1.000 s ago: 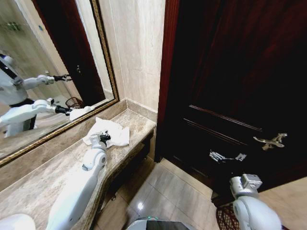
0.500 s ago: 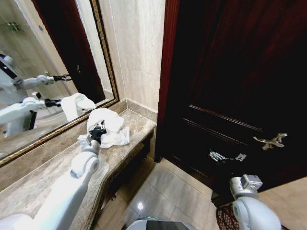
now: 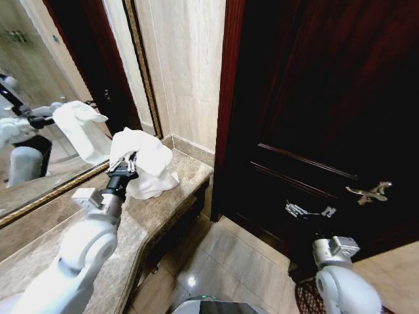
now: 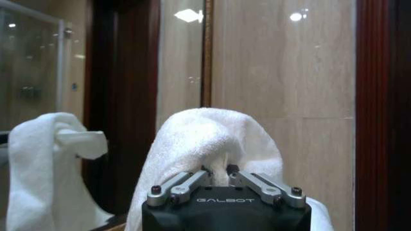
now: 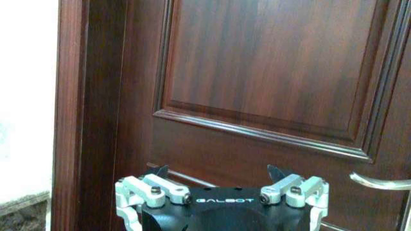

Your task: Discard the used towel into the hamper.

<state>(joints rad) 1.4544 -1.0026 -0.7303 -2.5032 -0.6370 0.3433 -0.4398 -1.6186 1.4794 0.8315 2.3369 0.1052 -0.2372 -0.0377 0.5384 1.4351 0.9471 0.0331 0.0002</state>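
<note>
White towel [image 3: 143,160] hangs bunched from the left end effector [image 3: 124,169], clenched on its upper folds above the marble table [image 3: 163,209]; its lower hem appears to touch the surface. Right end effector [image 5: 218,179] idles released, facing the door [image 3: 327,118]. Hamper [image 3: 306,297] stands low right. Recommendation: lift the hem clear before swinging across.

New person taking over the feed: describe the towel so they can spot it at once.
Find the marble counter under the gold-framed mirror, left of the dark wooden door. The towel is the white bundle hanging from the left gripper over that counter; its twin in the mirror is only a reflection.
</note>
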